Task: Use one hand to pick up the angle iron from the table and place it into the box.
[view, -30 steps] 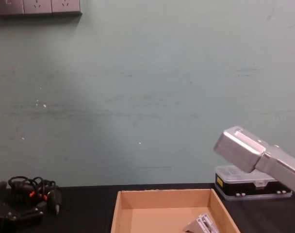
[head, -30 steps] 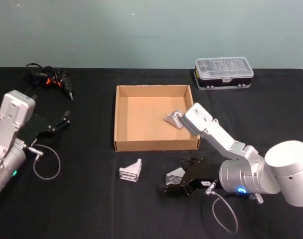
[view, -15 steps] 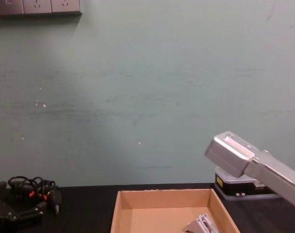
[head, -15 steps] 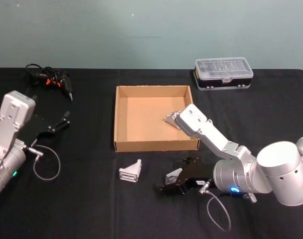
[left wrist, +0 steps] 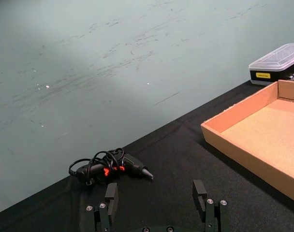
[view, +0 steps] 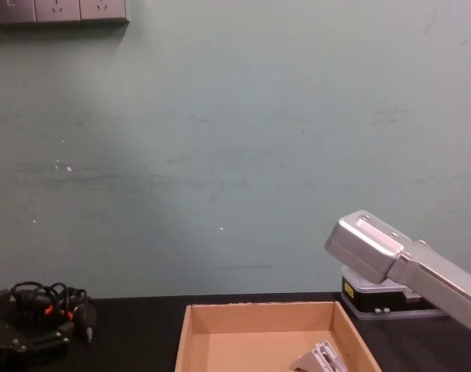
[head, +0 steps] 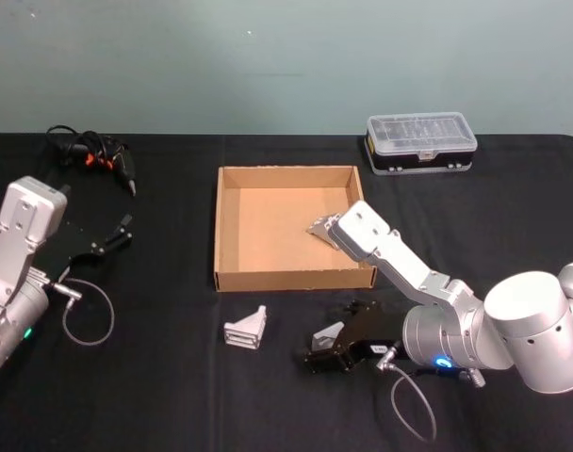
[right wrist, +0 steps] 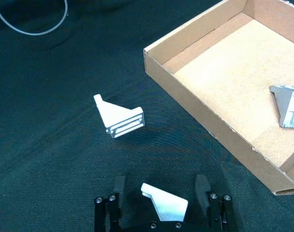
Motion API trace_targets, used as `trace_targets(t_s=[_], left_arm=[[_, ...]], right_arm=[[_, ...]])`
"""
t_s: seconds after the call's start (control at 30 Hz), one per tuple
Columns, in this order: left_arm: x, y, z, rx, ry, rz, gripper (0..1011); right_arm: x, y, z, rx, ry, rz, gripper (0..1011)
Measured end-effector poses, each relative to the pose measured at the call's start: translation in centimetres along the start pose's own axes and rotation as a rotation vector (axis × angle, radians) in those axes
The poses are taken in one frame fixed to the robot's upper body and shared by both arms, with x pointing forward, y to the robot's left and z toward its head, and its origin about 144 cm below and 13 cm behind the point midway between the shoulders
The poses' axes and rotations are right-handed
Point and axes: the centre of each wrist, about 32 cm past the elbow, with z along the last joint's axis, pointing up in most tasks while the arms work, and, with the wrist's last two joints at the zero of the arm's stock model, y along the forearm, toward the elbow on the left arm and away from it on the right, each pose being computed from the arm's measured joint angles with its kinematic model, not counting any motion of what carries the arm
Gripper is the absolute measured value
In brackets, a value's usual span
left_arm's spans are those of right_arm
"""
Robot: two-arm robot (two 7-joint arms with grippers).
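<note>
Finds the left gripper (head: 107, 237) at the left edge of the head view, over the table (head: 173, 395), fingers spread apart. Finds a black tool (head: 93, 155) with a coiled cable in the upper left, well apart from it. Puts the box (head: 296, 278) at frame centre, open-topped, with a first iron (head: 322, 228) lying inside toward its right side. Shows a second iron (head: 246, 329) just below the box's front wall, left of centre, alone on the table. Shows the right gripper (head: 326, 353) in the lower middle, right of that piece, down at the table, open and straddling a third iron (head: 329, 335). Shows, in the right wrist view, a gap on each side between the fingers (right wrist: 119, 187) and the metal. Finds a clear-lidded case (head: 421, 141) in the upper right, well apart from the box.
</note>
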Motion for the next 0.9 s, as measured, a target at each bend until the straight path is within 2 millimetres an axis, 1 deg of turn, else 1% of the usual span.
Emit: trace_targets(t_s=[0.03,0.07,0.13,0.17,0.2,0.27,0.3,0.33,0.37,0.47,0.53,0.9], left_arm=[[0.00,0.00,0.00,0.000,0.000,0.000,1011],[0.00,0.00,0.00,0.000,0.000,0.000,1011],[0.00,0.00,0.00,0.000,0.000,0.000,1011],[0.00,0.00,0.00,0.000,0.000,0.000,1011],[0.00,0.00,0.00,0.000,0.000,0.000,1011],[0.00,0.00,0.00,0.000,0.000,0.000,1011],[0.00,0.00,0.00,0.000,0.000,0.000,1011],[0.00,0.00,0.00,0.000,0.000,0.000,1011],[0.00,0.00,0.00,0.000,0.000,0.000,1011],[0.00,0.00,0.00,0.000,0.000,0.000,1011],[0.00,0.00,0.00,0.000,0.000,0.000,1011],[0.00,0.00,0.00,0.000,0.000,0.000,1011]], right_arm=[[0.00,0.00,-0.01,0.000,0.000,0.000,876],[0.00,0.00,-0.01,0.000,0.000,0.000,876],[0.01,-0.01,-0.01,0.000,0.001,0.001,823],[0.01,-0.01,-0.01,0.000,0.001,0.001,771],[0.01,-0.01,-0.02,0.000,0.001,0.001,771],[0.02,-0.03,-0.02,0.001,0.001,0.001,696],[0.02,-0.03,-0.02,0.001,0.001,0.001,696],[0.02,-0.03,-0.03,0.001,0.001,0.001,634],[0.02,-0.03,-0.03,0.001,0.001,0.001,622],[0.03,-0.04,-0.03,0.001,0.002,0.002,501],[0.03,-0.05,-0.03,0.001,0.002,0.002,484],[0.03,-0.06,-0.02,0.002,0.002,0.004,484]])
